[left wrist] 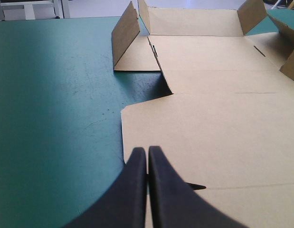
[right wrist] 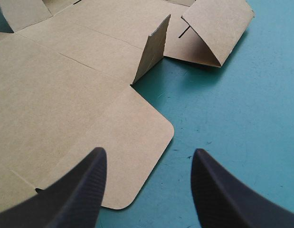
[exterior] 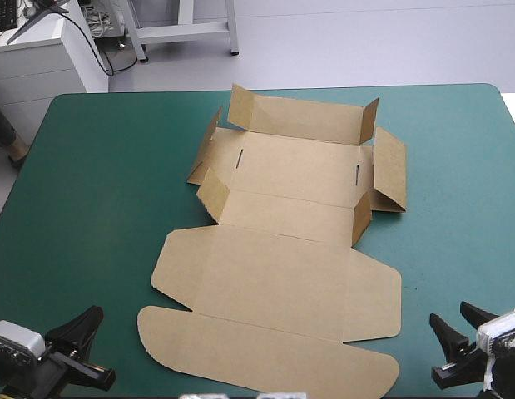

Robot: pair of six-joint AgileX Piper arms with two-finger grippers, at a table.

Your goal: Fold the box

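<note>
One brown box (exterior: 278,274) lies unfolded, far flaps raised; left jaws clenched, right jaws released.

Box (exterior: 274,274): plain brown board throughout, its cut edges a paler, finely corrugated line; two short dark slits (exterior: 241,158) mark the panel at its far half. Tabletop (exterior: 99,183) around the box: uniform teal-green, flecked with faint dark scuffs. Left fingers (left wrist: 132,190): smooth black. Right fingers (right wrist: 80,194): black with fine ribbing.
</note>
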